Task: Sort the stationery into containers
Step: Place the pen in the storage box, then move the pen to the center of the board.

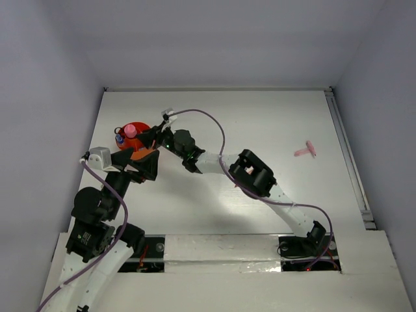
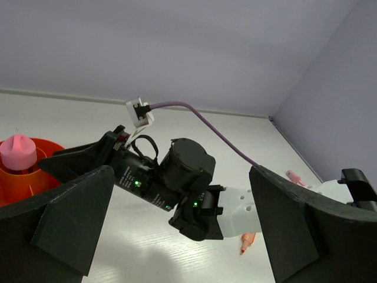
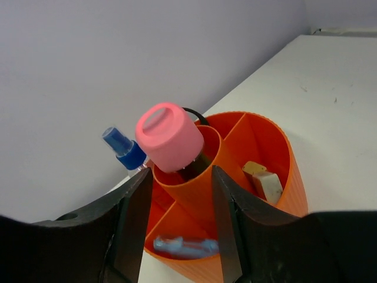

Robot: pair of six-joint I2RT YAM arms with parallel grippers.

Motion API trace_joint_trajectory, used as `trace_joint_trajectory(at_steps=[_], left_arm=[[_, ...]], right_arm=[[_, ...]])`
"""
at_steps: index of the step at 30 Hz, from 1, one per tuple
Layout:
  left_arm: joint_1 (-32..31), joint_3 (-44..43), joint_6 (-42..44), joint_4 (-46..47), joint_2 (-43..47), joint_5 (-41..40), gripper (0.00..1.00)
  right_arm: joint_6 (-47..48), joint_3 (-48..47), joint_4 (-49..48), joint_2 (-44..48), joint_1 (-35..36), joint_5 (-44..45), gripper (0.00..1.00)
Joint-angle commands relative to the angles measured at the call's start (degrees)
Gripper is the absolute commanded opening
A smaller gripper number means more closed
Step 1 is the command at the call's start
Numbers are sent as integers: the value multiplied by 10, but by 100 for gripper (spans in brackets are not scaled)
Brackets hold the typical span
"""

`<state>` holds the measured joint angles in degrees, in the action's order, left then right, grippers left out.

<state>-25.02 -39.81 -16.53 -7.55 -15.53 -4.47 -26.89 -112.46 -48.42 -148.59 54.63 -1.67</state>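
Note:
The orange-red cup (image 1: 140, 127) stands at the far left of the table. In the right wrist view, its rim (image 3: 283, 147) surrounds divided compartments. A pink-capped tube (image 3: 168, 137) stands in the middle tube. A blue-capped marker (image 3: 122, 147) stands at the back. A light blue marker (image 3: 185, 246) lies in the near compartment and a beige-grey piece (image 3: 265, 180) in the right one. My right gripper (image 3: 181, 183) is open and empty, its fingers at the cup's edge, also seen from above (image 1: 153, 138). My left gripper (image 2: 182, 236) is open and empty beside the cup (image 2: 35, 171).
An orange marker (image 2: 247, 242) lies on the table under the right arm's white wrist link (image 2: 247, 206). A small pink item (image 1: 305, 151) lies alone at the right, also in the left wrist view (image 2: 294, 175). The right arm (image 1: 253, 172) stretches across the table's middle.

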Motion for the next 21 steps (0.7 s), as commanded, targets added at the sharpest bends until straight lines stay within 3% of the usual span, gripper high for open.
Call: trace_joint_trajectory(at_steps=[1,4,8,10,12,13,17,20,21], left_arm=[[4,3,4,35,-4,10,99],[4,3,3,35,-6,10,99],[4,5,1,37,-7,12,99],[4,5,-2,36,-13,17,99],[4,3,-17,34,-27,32,99],[4,3,-22,40,-33,63,99],[9,21,-57,72,-48,143,99],[9,63,-106,134,-47,201,94],[9,74,-119,149,-48,213,88]], right_arm=[[8,16,-53,46,1,5,51],[8,41,-68,66,1,4,51],[17,139,-93,168,1,18,51],[42,238,-87,228,1,52,51],[48,357,-49,330,1,92,47],[45,395,-23,363,1,103,35],[10,531,223,519,-9,155,10],[-40,608,496,626,-33,190,9],[-68,621,546,650,-44,198,11]])
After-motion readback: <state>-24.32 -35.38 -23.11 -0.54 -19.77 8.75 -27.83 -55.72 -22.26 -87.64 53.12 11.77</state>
